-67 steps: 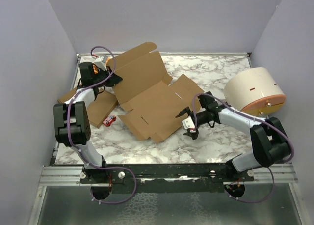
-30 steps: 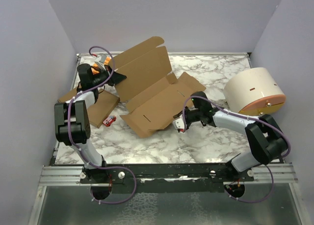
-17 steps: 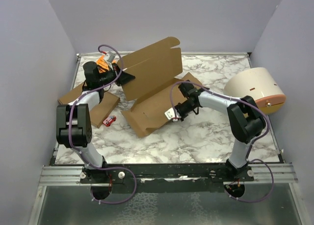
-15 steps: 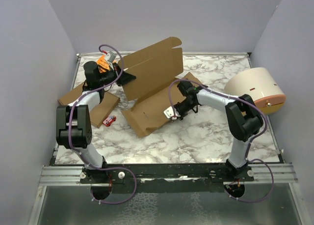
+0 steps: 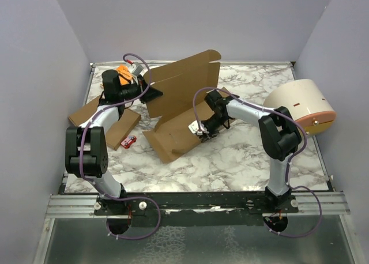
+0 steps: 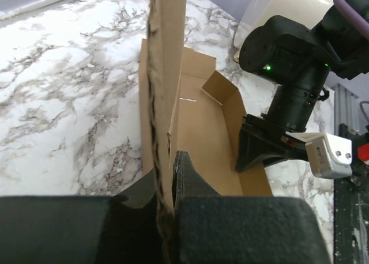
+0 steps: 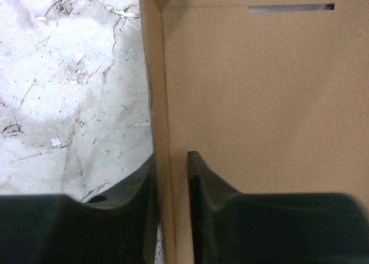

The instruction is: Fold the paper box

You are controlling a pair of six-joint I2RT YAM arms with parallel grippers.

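1. The raised panel of the paper box could be creased or torn at its edge if it is swung over too hard. The left gripper is seen clamped tight on that cardboard edge, so the strain would be taken at one small spot.
2. The low side wall could be bent outward or let slip by the right gripper. Its fingers are set close in, one on each side of the wall, but whether the wall is truly pinched cannot be told.
3. The whole sheet could be dragged over the marble table towards the cream drum if the two arms are pulled against each other, as the base panel is only lying there.
4. The paper box is found beside the cream drum, on the side towards the left arm, apart from it and not touching.
5. It is seen as plain brown cardboard, half formed. One large panel is raised nearly upright on the side away from the cream drum, and the base panel is laid flat. A narrow slit is cut in the floor, and a short flap is stood up at one end.
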